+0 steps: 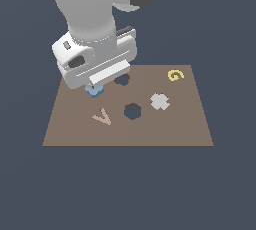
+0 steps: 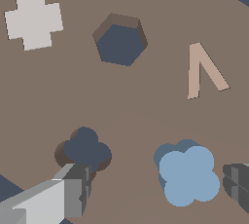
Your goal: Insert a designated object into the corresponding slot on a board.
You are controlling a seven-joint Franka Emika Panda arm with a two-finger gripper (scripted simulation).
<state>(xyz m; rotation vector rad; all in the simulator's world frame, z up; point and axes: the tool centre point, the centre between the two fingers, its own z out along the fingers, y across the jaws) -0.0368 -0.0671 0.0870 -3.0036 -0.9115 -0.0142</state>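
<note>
A plain dark blue-grey worktop [image 1: 30, 189] filled the whole scene, and on it lay the flat brown rectangular board [image 1: 165, 131], with no wall or other room feature visible.

The end effector [image 2: 158, 189] hung low over the board with its fingers spread well apart, one pale grey finger [image 2: 53, 201] on one side and a darker finger pad [image 2: 238, 186] on the other. Between them, nearer the dark pad, lay the small light-blue four-lobed clover piece [image 2: 187, 174] flat on the board; whether the pad touched it could not be told, and the pale finger stood clear of it. Nothing was clamped.

Just beside the pale finger was the small dark scalloped slot [image 2: 85, 151], unfilled, part of its edge hidden by that finger. Farther from the end effector came a tan V-shaped piece [image 2: 202, 72] and a dark hexagonal hole [image 2: 120, 40], then a pale grey cross piece [image 2: 33, 20]. Farthest off, in the exterior view, a yellow letter G [image 1: 175, 75] sat near the board's far corner.
</note>
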